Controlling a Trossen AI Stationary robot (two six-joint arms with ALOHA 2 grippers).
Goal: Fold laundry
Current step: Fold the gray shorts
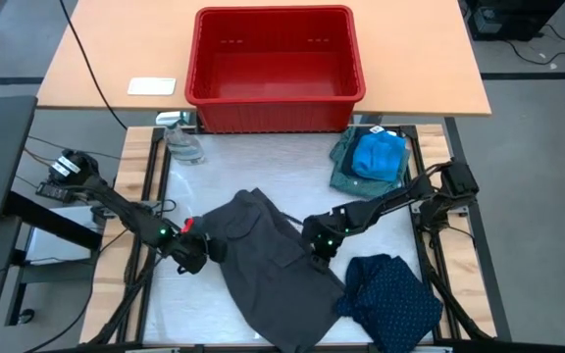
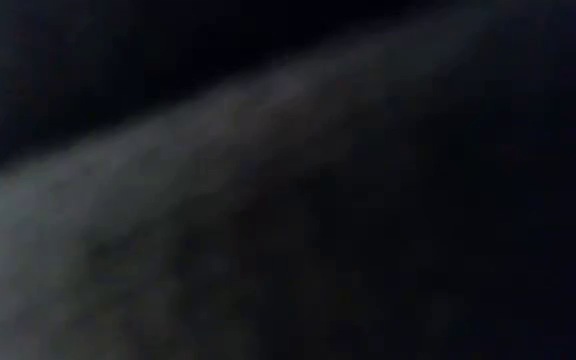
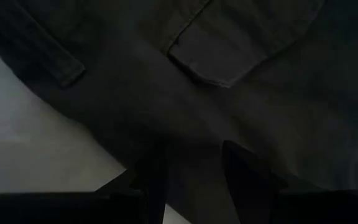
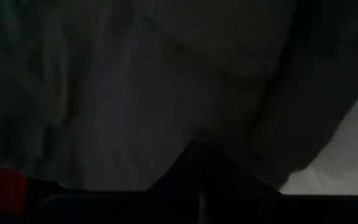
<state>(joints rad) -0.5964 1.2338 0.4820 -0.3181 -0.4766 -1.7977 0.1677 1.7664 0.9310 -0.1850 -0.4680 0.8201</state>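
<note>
Charcoal-grey cloth is what both arms are on right now: the big charcoal garment (image 1: 268, 260) lies crumpled across the middle of the table (image 1: 219, 167), running down to the near edge. It looks like trousers or shorts, since the left wrist view shows a pocket flap (image 3: 229, 53) and a belt-loop-like strap. I'd guess it handles soft and floppy, a bit heavier than the small stuff, and it will sag and bunch unless it's taken by a firm seam, so the waistband or a hem corner is the place to grab.

Left pincer (image 1: 192, 253) sits at the garment's left edge, fingers (image 3: 244, 177) part-spread with a fold of the dark cloth between them. Right pincer (image 1: 320, 240) is on its right side, pressed together on the fabric as far as I can make out.

Further out, the navy dotted piece (image 1: 392, 299) is heaped at the near right corner. The bright blue small one (image 1: 379, 154) rests on top of the grey-green shirt (image 1: 346, 172) at the far right edge. Behind those sits the empty red bin (image 1: 275, 69) on the wooden tabletop, with a clear spray bottle (image 1: 182, 142) at the far left.
</note>
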